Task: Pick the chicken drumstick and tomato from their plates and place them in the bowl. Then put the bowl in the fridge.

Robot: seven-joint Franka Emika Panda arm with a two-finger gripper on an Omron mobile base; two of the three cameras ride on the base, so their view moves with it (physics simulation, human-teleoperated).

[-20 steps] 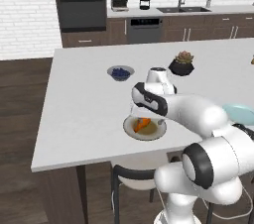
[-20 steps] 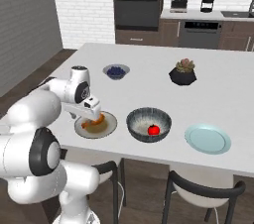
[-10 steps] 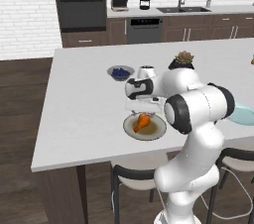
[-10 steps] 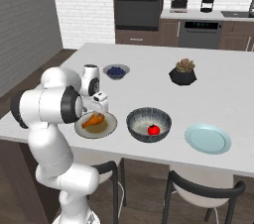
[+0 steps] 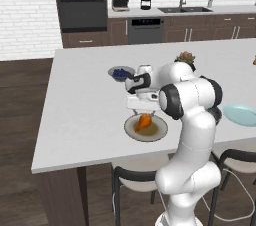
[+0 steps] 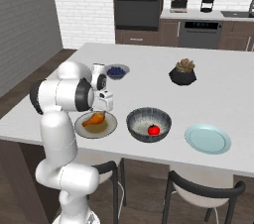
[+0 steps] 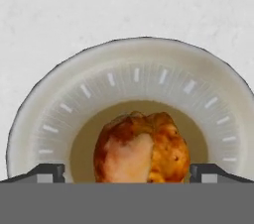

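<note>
The orange-brown chicken drumstick [image 6: 94, 118] lies on the beige plate [image 6: 110, 128], near the counter's front edge. My gripper [image 6: 105, 103] hangs just above it, jaws open. In the hand view the drumstick [image 7: 141, 148] sits between the two dark fingertips [image 7: 47, 172], untouched, with the plate rim [image 7: 134, 69] around it. The red tomato [image 6: 153, 130] rests inside the dark ribbed bowl [image 6: 141, 118], to the right of the plate. The pale blue plate [image 6: 208, 138] is bare. From the left I see the drumstick [image 5: 144, 121] below the gripper [image 5: 141, 104]. The fridge is out of view.
A small blue-filled bowl [image 6: 116, 71] sits just behind the gripper. A black plant pot [image 6: 182, 73] stands further back on the right. Stool backs [image 6: 201, 188] rise below the counter's front edge. Oven and sink line the far wall.
The arm's elbow has swung from a low sideways bend to upright over the counter. The hand stayed above the drumstick plate and came slightly lower, jaws still wide.
</note>
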